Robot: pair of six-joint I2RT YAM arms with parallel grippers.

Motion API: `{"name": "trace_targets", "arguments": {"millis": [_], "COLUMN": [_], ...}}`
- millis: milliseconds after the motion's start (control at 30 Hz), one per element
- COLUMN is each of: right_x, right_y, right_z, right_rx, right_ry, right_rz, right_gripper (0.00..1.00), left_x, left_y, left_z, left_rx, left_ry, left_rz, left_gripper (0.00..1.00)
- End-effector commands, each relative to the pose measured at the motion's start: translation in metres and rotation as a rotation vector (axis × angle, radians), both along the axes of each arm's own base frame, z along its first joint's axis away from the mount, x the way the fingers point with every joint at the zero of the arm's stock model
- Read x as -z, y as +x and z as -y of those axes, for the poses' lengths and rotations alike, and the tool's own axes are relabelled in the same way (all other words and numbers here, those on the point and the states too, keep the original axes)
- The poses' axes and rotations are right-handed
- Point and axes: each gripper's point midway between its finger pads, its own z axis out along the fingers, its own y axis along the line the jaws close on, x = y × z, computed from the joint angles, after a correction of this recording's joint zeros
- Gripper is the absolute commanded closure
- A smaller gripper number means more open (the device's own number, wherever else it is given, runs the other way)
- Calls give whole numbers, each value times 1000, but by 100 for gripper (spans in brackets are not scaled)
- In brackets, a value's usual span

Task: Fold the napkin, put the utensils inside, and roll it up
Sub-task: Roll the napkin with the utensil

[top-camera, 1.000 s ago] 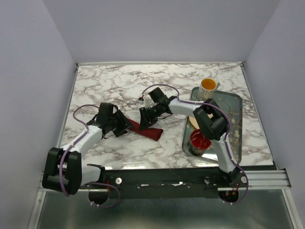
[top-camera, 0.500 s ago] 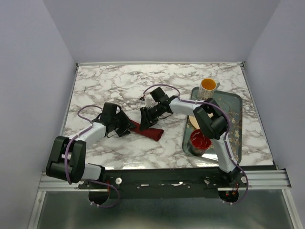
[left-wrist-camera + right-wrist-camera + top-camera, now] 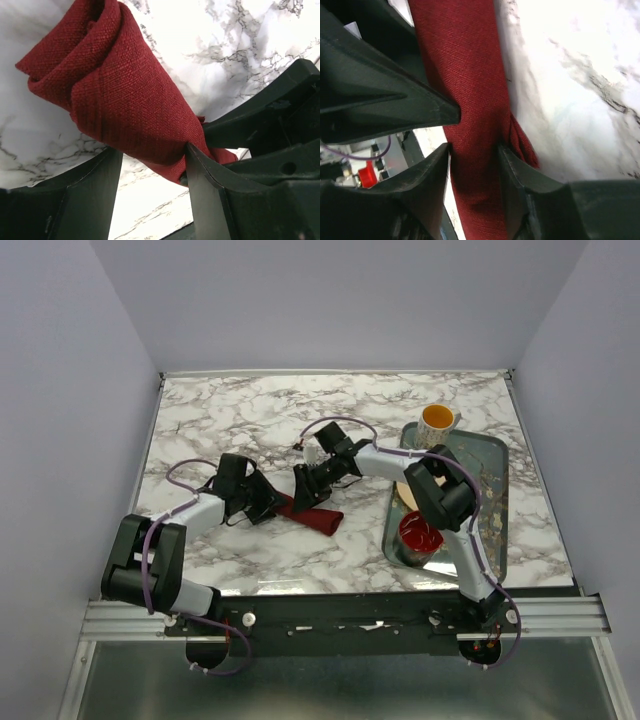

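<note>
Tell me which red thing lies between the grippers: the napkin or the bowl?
The napkin, a rolled dark red cloth on the marble table. The bowl sits apart on the tray.

The top camera sits high behind the arms and looks down at the whole marble table [image 3: 250, 420]. Each wrist camera looks past its own fingers from very close. All three views share the rolled maroon napkin [image 3: 312, 515] [image 3: 125, 95] [image 3: 470, 100]

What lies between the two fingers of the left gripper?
The rolled napkin lies between the fingers of the left gripper, over the marble table. The left wrist view shows this best.
</note>
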Motion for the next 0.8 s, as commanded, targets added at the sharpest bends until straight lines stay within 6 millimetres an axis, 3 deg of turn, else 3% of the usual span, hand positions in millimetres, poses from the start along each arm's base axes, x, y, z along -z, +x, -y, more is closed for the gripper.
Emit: {"name": "trace_targets", "arguments": {"millis": [0,33,200,233,367,500,533,767], "right_x": [21,13,-14,-29,-44,-44,-47,-34], "right_y": [12,7,24,23,26,9,2,-3], "right_z": [24,22,37,37,47,41,31,16], "right_rx": [15,-6,70,80,129,77,61,26], "right_ry": [-265,-303,-419,-425,-522,-530,-502,-484], "right_rz": [203,234,426,471,675,810,837,875], "right_gripper": [41,41,37,37,36,37,38,45], "left_x": [6,8,12,12,10,10,11,12], "left_y": [8,7,3,3,5,6,5,2], "left_z": [-1,-1,0,0,3,5,5,7], "left_rx": [1,1,6,5,8,24,23,20], "left_ry": [26,23,17,17,0,-4,-7,-25], "left_rz": [11,5,-11,-12,-15,-20,-27,-32], "left_gripper": [39,39,41,40,41,41,41,41]}}
